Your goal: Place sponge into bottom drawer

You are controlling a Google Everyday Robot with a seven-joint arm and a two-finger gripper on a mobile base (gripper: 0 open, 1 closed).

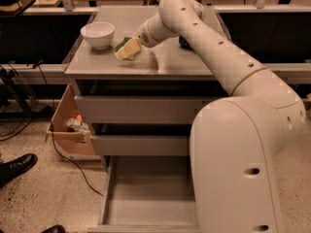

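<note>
A grey metal cabinet (146, 64) with three drawers is seen from the front and above, its flat top serving as the desk. A round white bowl (98, 34) is set near the left edge of the top, about midway between front and back; its plain white inside and outer side are shown. Just right of the bowl, well back from the front edge, a small rectangular sponge with a dark green scrub layer over yellow foam (121, 43) is lying on the top. The pale two-finger gripper (129, 51) of a large cream robot arm (228, 72) is lowered onto the sponge's right side; whether it is open or closed, or has hold of the sponge, cannot be told. A dark blue object (183, 43) is mostly hidden behind the arm. The two upper grey drawers (136, 109) are pushed in, their contents hidden. The bottom drawer, a wide shallow grey tray (146, 198), is pulled fully out, and its plain grey floor is shown. An open brown cardboard box (62, 115) is stood on the floor by the cabinet's left side, with small unidentifiable items (75, 124) held inside.
</note>
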